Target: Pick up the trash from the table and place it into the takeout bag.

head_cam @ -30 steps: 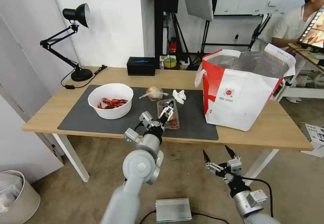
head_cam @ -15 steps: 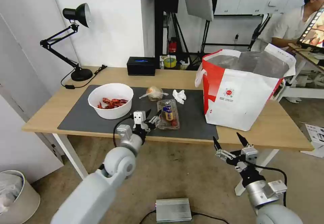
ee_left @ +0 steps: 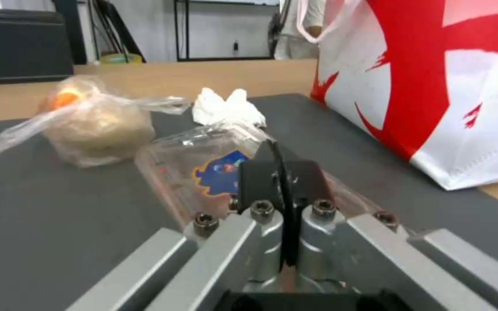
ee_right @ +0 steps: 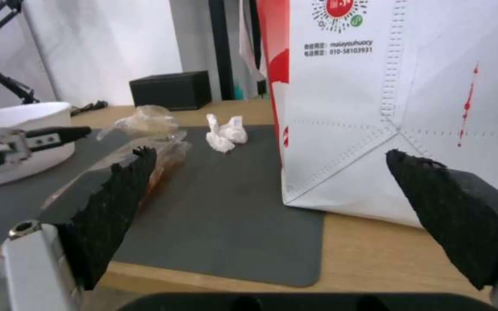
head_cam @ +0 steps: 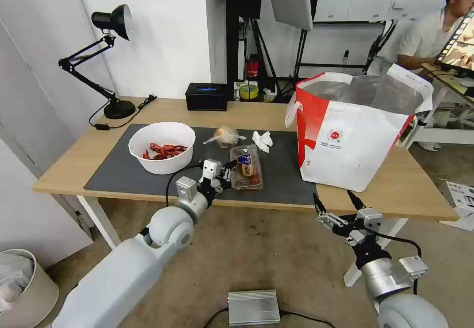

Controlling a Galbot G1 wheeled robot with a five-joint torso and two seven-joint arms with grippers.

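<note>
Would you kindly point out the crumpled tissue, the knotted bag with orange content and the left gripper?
crumpled tissue (head_cam: 262,140), head view, its middle.
knotted bag (head_cam: 226,136), head view, its bulging body.
left gripper (head_cam: 225,170), head view, between its fingertips beside the tomato tray.

Bare mat (head_cam: 281,170) was left between tomato tray (head_cam: 246,166) and takeout bag (head_cam: 355,130); access from table (head_cam: 395,189) front edge was unblocked there. Tissue (head_cam: 262,140) and knotted bag (head_cam: 226,136) were crowded just behind tray, bowl (head_cam: 162,146) near its L side. Bag mouth was held open, approach from above unobstructed. R side of mat was walled off by bag.
</note>
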